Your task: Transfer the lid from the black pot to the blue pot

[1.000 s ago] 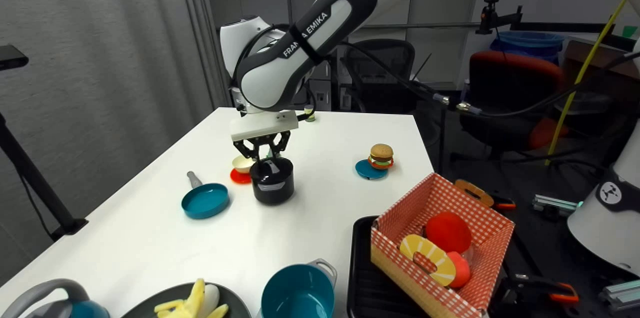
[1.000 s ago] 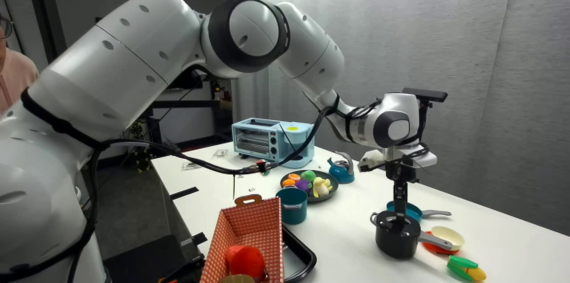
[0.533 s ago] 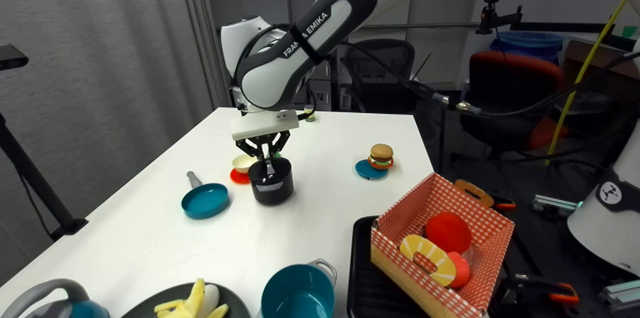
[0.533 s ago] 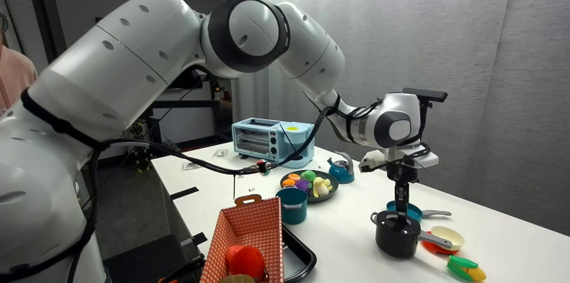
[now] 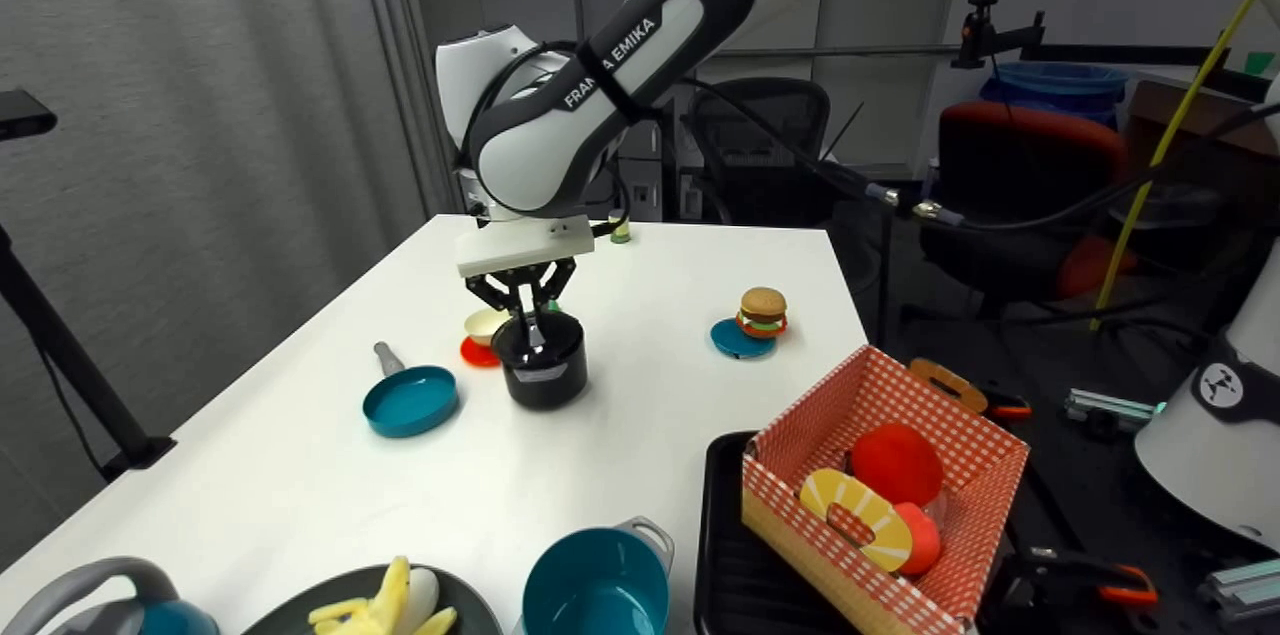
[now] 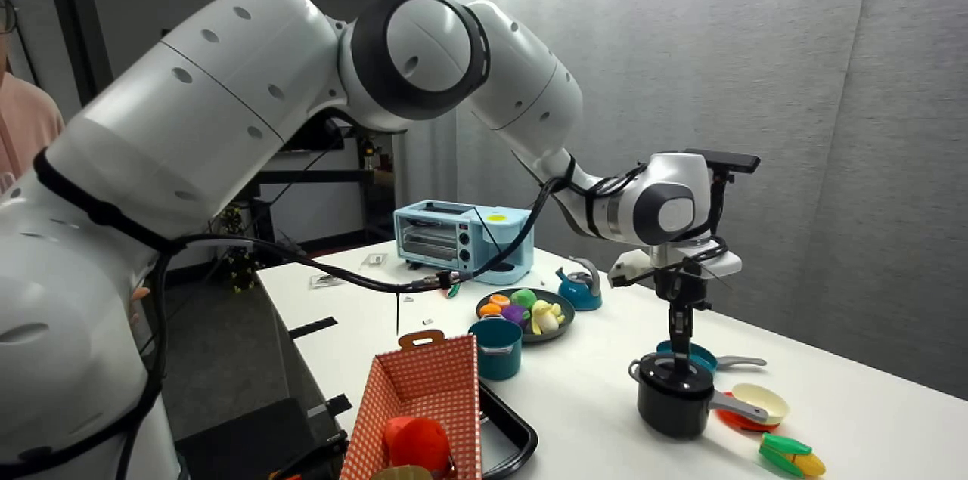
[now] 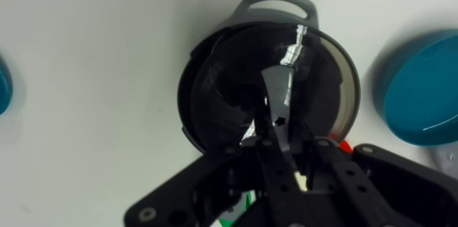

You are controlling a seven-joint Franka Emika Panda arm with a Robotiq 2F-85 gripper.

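The black pot (image 5: pixel 548 385) stands on the white table and also shows in an exterior view (image 6: pixel 673 408). The see-through lid (image 7: pixel 243 77) is over its mouth, shifted sideways and apparently raised slightly off the rim; it shows in both exterior views (image 5: pixel 510 347) (image 6: pixel 658 369). My gripper (image 7: pixel 281 123) is shut on the lid's grey knob from above, and shows in both exterior views (image 5: pixel 531 320) (image 6: pixel 680 363). The blue pot (image 5: pixel 597 585) is uncovered, far from the gripper; an exterior view also shows it (image 6: pixel 496 351). The wrist view does not clearly show it.
A teal pan (image 5: pixel 410 402) lies beside the black pot, with a cream bowl (image 6: pixel 760 402) on a red plate and a toy corn (image 6: pixel 792 456). A checkered box (image 5: pixel 885 495) on a black tray stands near the blue pot. A vegetable plate (image 6: pixel 556 335) and kettle (image 6: pixel 580 289) stand beyond it.
The gripper's fingers have closed in on the lid's knob, and the gripper has risen slightly. The lid has shifted and come up a little at the black pot's rim.
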